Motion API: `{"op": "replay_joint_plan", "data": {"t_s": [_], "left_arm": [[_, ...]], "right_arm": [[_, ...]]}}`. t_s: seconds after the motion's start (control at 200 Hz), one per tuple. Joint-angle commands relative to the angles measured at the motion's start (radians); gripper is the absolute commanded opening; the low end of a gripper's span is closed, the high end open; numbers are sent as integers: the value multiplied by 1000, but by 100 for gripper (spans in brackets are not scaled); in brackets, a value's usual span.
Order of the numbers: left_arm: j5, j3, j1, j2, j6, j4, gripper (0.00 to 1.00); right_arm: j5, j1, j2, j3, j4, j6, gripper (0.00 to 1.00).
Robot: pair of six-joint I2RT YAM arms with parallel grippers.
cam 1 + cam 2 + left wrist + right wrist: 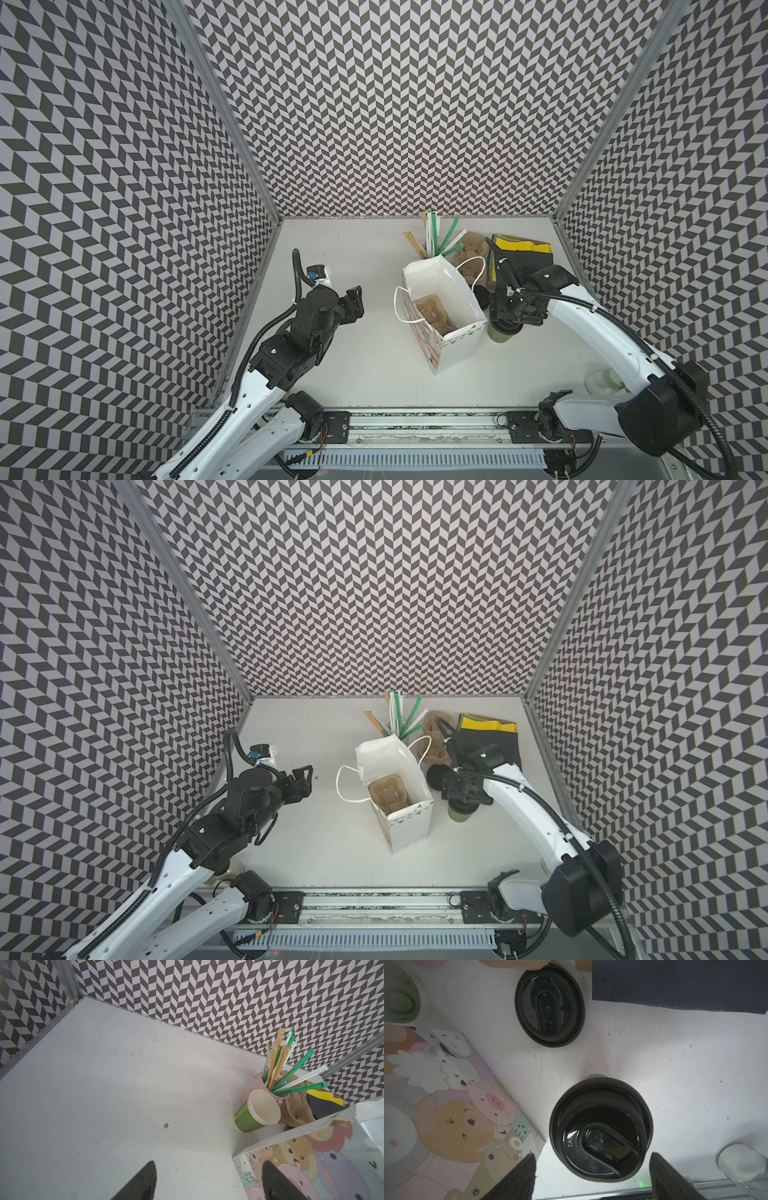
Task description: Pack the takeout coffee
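I see the small green paper cup with its round black plastic lid (600,1128) standing on the white worktop (357,357) beside the cartoon-printed paper bag (446,328), my right gripper (591,1176) above it, jaws apart, my left gripper (207,1180) jaws apart too.

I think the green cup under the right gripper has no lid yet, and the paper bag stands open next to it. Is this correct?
Not quite. The green cup already has its black lid on, as the right wrist view shows; the right gripper hangs open above it. The paper bag does stand open next to it.
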Motion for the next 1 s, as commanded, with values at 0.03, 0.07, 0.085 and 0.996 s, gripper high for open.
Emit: {"op": "replay_joint_plan", "data": {"t_s": [0.03, 0.07, 0.085, 0.996], "left_arm": [[-4, -7, 4, -5, 14, 8, 80], [-4, -8, 5, -6, 13, 9, 80], [-4, -8, 5, -8, 14, 8, 80], [-2, -5, 3, 15, 15, -2, 87]], "right_arm": [[2, -5, 21, 0, 2, 6, 84], [2, -5, 24, 0, 3, 6, 84], [1, -5, 26, 0, 4, 6, 84], [-26, -26, 34, -28, 28, 7, 76]]}}
